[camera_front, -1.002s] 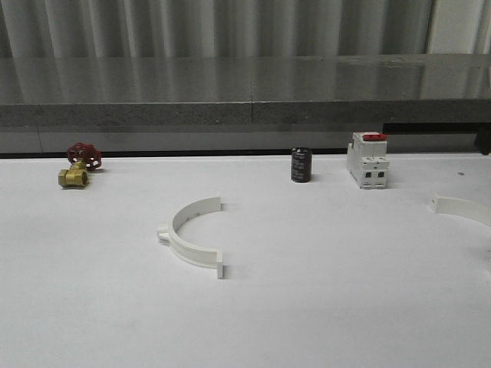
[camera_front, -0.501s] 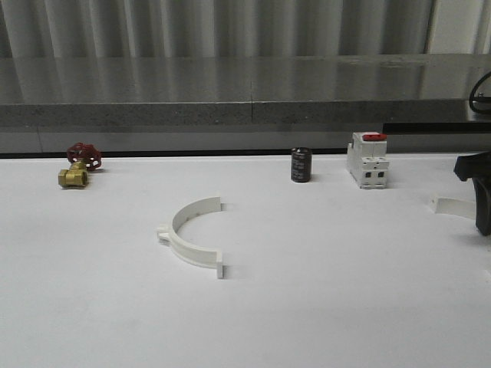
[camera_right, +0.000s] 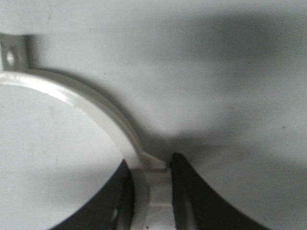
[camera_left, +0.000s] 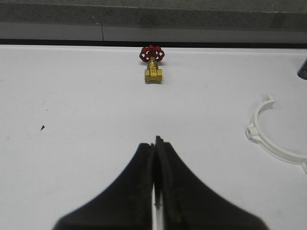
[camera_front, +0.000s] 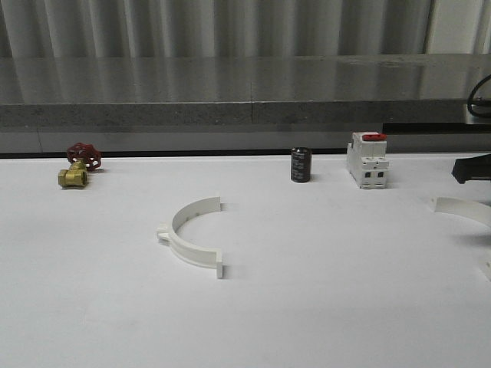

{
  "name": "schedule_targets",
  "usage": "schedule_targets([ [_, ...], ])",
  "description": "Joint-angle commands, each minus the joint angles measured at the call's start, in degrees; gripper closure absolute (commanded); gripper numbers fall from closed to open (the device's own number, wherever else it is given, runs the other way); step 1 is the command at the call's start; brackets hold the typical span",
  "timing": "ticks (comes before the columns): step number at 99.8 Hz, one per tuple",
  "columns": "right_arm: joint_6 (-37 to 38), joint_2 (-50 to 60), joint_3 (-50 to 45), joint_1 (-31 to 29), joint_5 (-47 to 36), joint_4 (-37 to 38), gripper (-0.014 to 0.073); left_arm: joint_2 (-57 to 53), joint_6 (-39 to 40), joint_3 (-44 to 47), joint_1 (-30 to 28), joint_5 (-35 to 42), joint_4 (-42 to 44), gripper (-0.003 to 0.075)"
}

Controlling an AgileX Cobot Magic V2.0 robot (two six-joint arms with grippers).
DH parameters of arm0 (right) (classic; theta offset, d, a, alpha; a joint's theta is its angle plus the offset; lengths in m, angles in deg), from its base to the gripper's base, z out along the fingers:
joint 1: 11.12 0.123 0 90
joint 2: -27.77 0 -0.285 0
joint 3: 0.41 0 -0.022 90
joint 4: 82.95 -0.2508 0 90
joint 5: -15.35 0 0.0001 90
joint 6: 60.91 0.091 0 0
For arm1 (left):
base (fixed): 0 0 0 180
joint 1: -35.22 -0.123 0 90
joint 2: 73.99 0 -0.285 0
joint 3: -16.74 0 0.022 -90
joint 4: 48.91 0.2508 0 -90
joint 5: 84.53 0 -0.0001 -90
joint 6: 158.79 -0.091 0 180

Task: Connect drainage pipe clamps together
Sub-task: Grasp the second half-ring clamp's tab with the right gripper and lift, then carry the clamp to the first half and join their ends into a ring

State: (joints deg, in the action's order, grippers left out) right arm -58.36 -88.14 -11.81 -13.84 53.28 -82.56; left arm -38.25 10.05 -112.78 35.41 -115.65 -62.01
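Change: since 0.5 s ago the dark right gripper at the right edge of front view closed; now part of it and a cable show there, mid-right. More of the arc of the 2nd clamp is uncovered again.
Left gripper [camera_left: 155, 143]: fingers pressed together, nothing between them, above bare white table [camera_front: 322, 307]; lower centre of left wrist view.
Right gripper [camera_right: 152, 165]: fingers closed on the right clamp half [camera_right: 81, 96], one black finger each side of the band, just by its small outer tab; bottom centre of right wrist view.
Right clamp half, cont.: white arc runs from the grip up to upper left of wrist frame, flat flange w/ a hole at that end. In front view it shows at the right edge [camera_front: 460, 208], cut by the frame. It is still on the table.
Left clamp half [camera_front: 192, 238]: lies flat on table, centre-left of front view, open side to the right, tab on its left; well apart from the other half. Seen also at right edge of left wrist view [camera_left: 273, 139].
Brass valve w/ red handwheel [camera_front: 78, 166]: upper left of table, near back edge.
Black cylinder [camera_front: 301, 165]: back of table, centre-right.
White switch w/ red top [camera_front: 367, 159]: just right of the cylinder, not touching.
Task state: the 2 halves not joined.
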Motion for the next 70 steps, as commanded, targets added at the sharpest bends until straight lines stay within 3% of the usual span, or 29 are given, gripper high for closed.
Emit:
schedule_targets([
  [1, -0.8, 2.5, 1.6, -0.4, -0.3, -0.4, 0.0455, 0.1, -0.2, -1.5, 0.6, 3.7, -1.1, 0.0741],
  [30, -0.8, 2.5, 1.6, -0.4, -2.7, -0.4, 0.0455, 0.1, -0.2, -1.5, 0.6, 3.7, -1.1, 0.0741],
  [47, -0.8, 2.6, 2.2, 0.2, 0.2, -1.3, 0.0455, 0.1, -0.2, -1.5, 0.6, 3.7, -1.1, 0.0741],
  [70, 3.6, 5.1, 3.3, 7.7, 2.3, -3.4, 0.0453, 0.1, -0.2, -1.5, 0.6, 3.7, -1.1, 0.0741],
])
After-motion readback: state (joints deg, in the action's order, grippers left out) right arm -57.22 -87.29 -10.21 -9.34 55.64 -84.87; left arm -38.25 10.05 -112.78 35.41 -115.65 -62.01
